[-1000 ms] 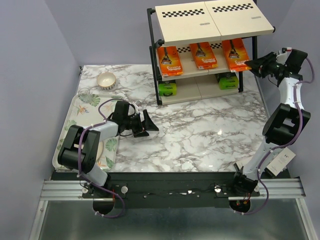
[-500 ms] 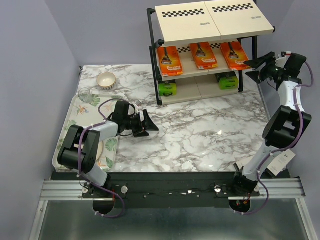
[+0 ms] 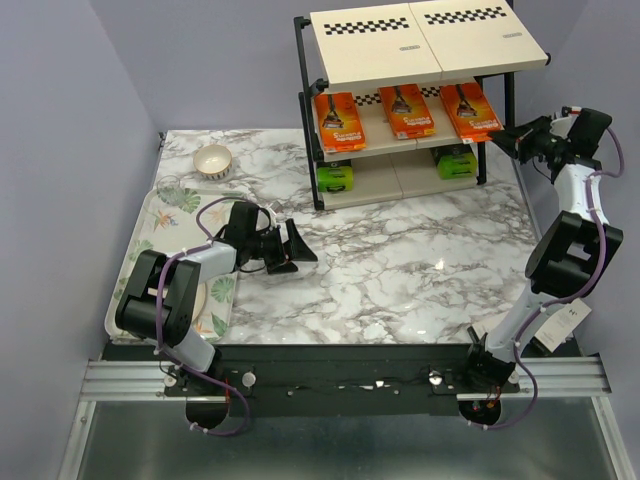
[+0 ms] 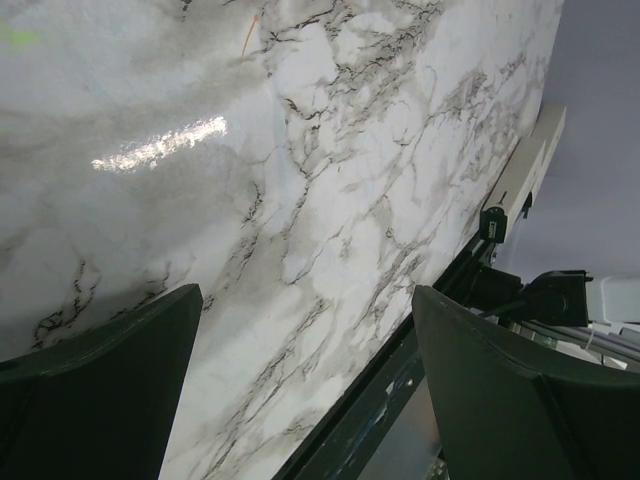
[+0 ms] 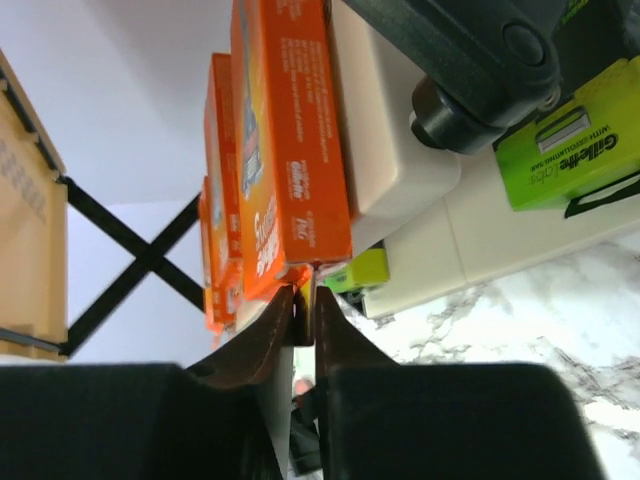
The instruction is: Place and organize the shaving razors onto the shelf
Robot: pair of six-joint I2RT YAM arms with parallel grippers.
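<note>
1. Far left: a floral tray (image 3: 135,250) and a small bowl (image 3: 212,160). No razor packs visible on either.
2. The left gripper (image 3: 292,252) hangs over the marble table (image 3: 400,270), just right of the tray. Its fingers (image 4: 100,390) are spread wide with only bare marble between them. It looks parked, well clear of the shelf.
3. The shelf (image 3: 420,40) stands far centre-right. Middle tier: three orange razor packs (image 3: 408,110) in a row, faces up. Lower tier: two green-ended packs (image 3: 335,178), one at each end. They're grouped by type, so the sorting looks mostly done. No white boxes visible.
4. The right gripper (image 5: 306,300) reaches in from the shelf's right side at middle-tier height, jaws drawn together with just a sliver between the tips.
5. Its tips sit at the right-hand corner of the rightmost orange pack (image 3: 470,108). Touching or nipping that edge, can't tell. My guess: closed tips used as a pusher to square the pack into line.
</note>
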